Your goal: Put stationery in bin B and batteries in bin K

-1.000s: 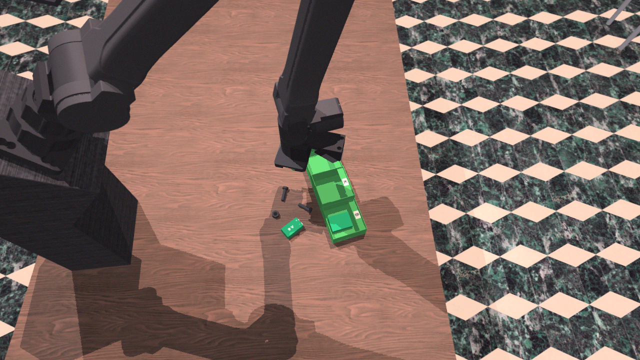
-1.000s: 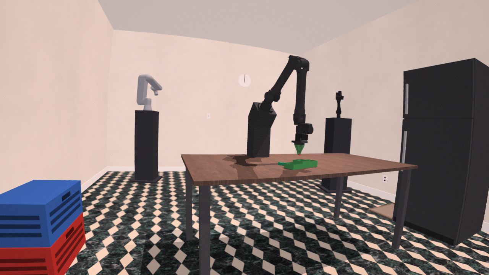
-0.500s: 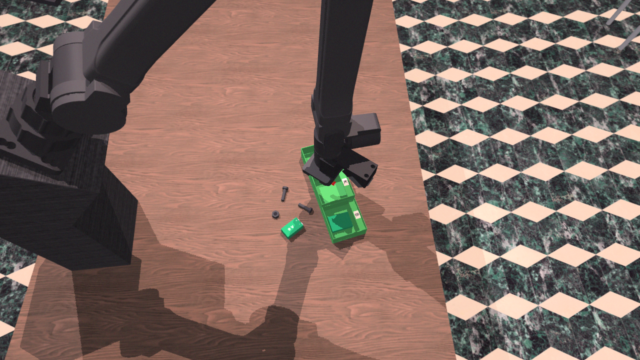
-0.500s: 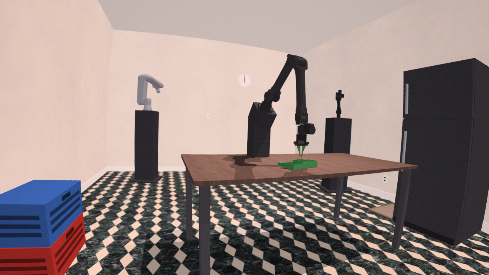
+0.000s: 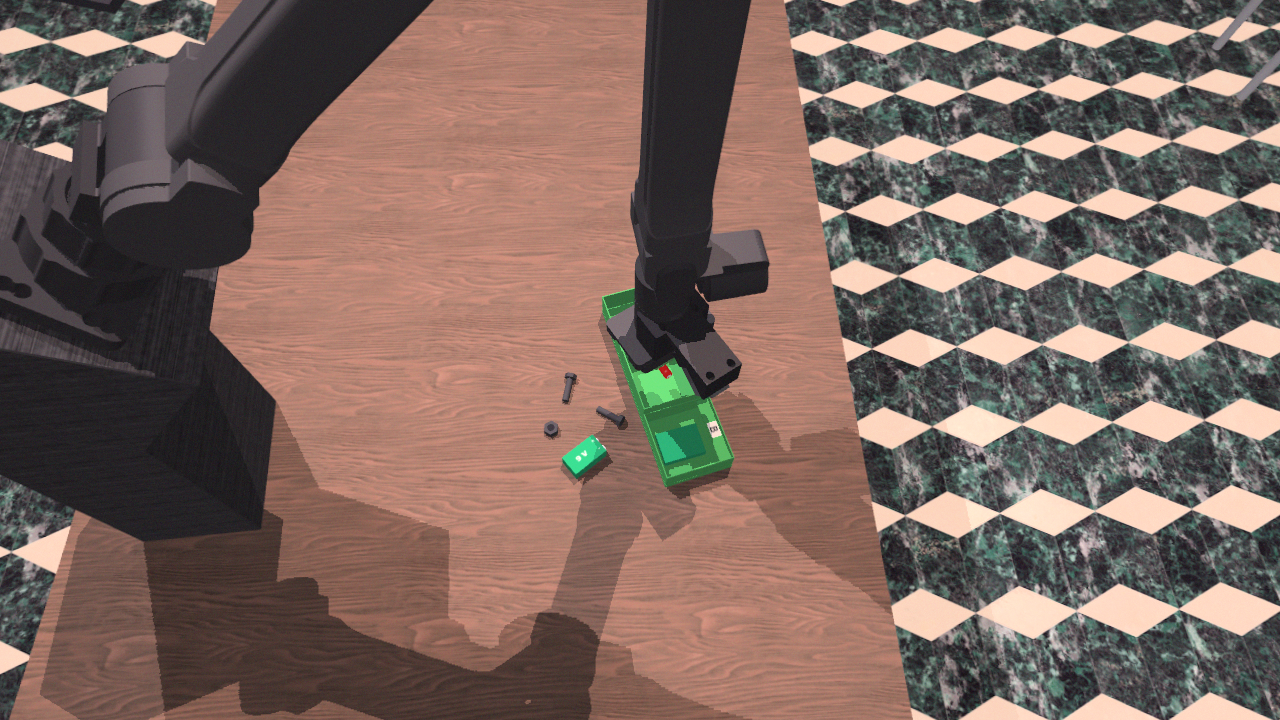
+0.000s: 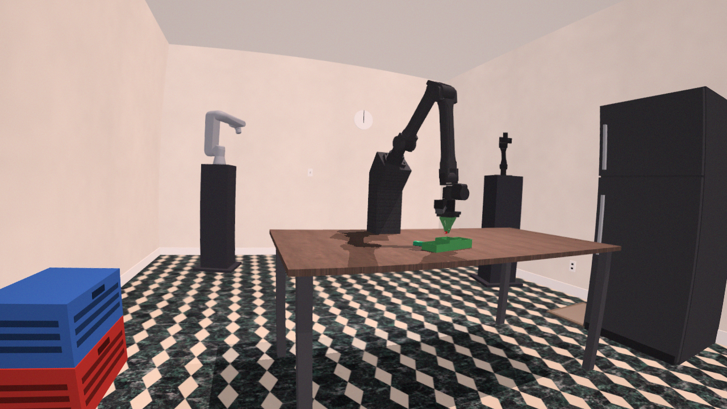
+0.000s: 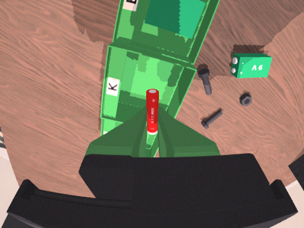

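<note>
Gripper (image 7: 152, 137) clenched on a small red battery (image 7: 152, 110), which sticks out past the fingertips. It hangs directly over the bin marked K (image 7: 126, 88), above the rim, not yet inside. Release is the step in hand, I judge.

Bins: a green row of compartments on the table (image 5: 429, 223). K, below the gripper, looks bare of contents as far as can be seen. The bin marked B (image 7: 199, 17), just beyond K from the gripper, holds a flat dark-green square pad, likely stationery already sorted. A third compartment nearer the gripper is mostly hidden.

Left to do: drop the red battery; then the green block battery (image 7: 252, 66), lying off to the gripper's right, well clear of the bins.

Two bolts (image 7: 205, 80) (image 7: 211, 118) and a nut (image 7: 245, 99) lie between; these stay.
</note>
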